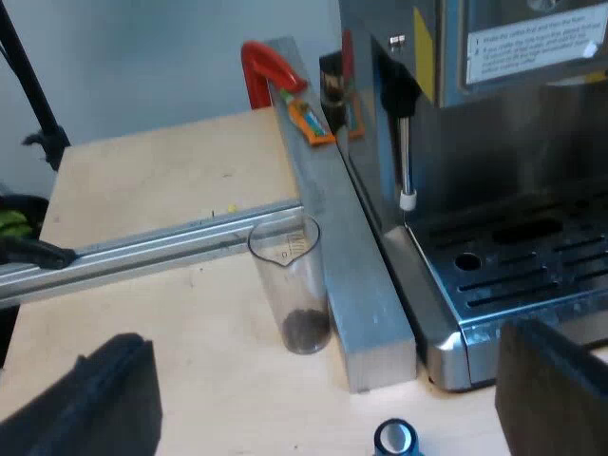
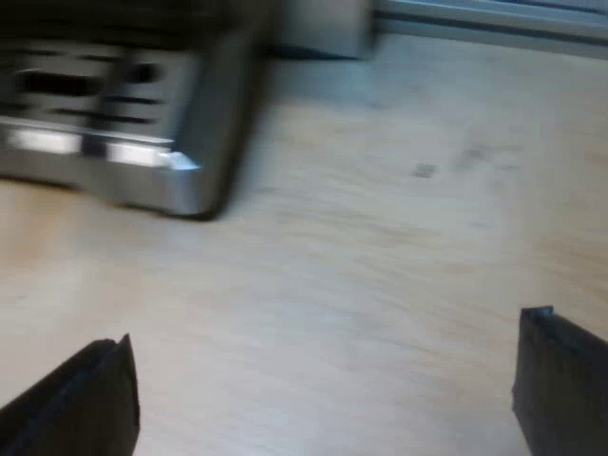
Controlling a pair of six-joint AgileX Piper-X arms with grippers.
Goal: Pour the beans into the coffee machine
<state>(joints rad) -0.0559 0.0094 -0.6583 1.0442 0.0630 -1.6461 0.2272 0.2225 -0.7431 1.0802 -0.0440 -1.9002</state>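
Left gripper (image 1: 321, 350): jaws released and spread wide, nothing between them, hovering above the wooden table (image 1: 142, 180) and facing the measuring glass (image 1: 290, 271). The glass stands upright on the table, pour lip at the rim, with only a thin dark layer of beans (image 1: 304, 328) at the bottom and the rest clear. It sits just beside a long aluminium bar (image 1: 366, 294); can't tell if they touch. A thinner rail (image 1: 142, 249) runs across the table and passes behind the glass. A red clamp (image 1: 266, 68) is at the bar's far end, and an orange tag (image 1: 311, 122) lies on the bar near it. The espresso machine (image 1: 494, 123) is on the other side of the bar from the glass, with its steam wand (image 1: 406, 157) hanging down and its slotted drip tray (image 1: 532, 275) bare. A small blue round piece (image 1: 394, 439) lies on the table close to the gripper; can't tell what it is. Right gripper (image 2: 323, 366): jaws also released, wide apart, holding nothing, low over bare table beside the corner of the machine's base.
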